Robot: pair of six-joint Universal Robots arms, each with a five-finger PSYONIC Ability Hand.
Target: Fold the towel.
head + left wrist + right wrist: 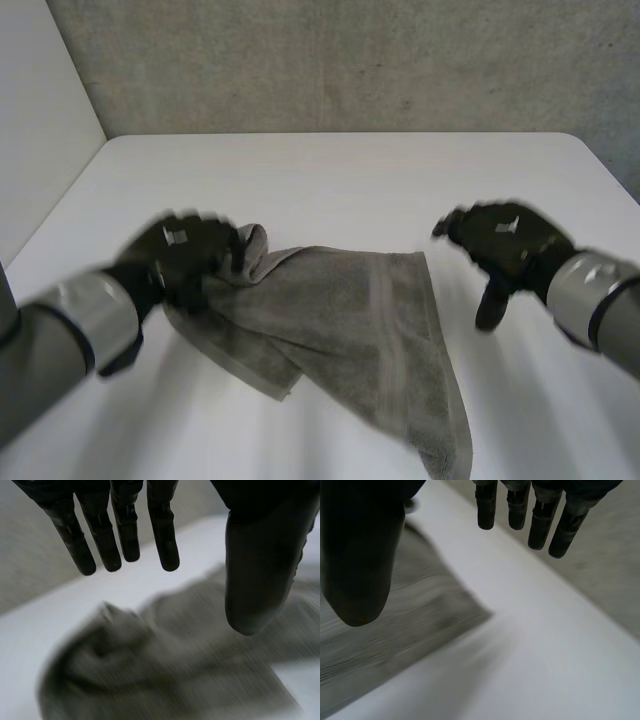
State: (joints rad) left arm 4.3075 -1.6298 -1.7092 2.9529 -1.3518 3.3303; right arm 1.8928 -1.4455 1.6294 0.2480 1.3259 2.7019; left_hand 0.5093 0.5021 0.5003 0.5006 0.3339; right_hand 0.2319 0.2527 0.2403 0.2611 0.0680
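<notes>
The towel point(350, 330) is lying rumpled on the table point(330, 180). The left hand point(185, 255) is hovering over its bunched left end, fingers point(127, 535) straight and spread, holding nothing. The right hand point(505, 245) is hanging beside its right corner, fingers point(540, 525) likewise spread.

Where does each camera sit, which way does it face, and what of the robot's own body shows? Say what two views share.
Head view: behind and between the arms, looking down at the table; both arms, left hand and right hand show.
Left wrist view: on the left wrist, along the palm; straight fingers above the rumpled towel.
Right wrist view: on the right wrist; straight fingers near a towel corner.
Shared: the towel.
</notes>
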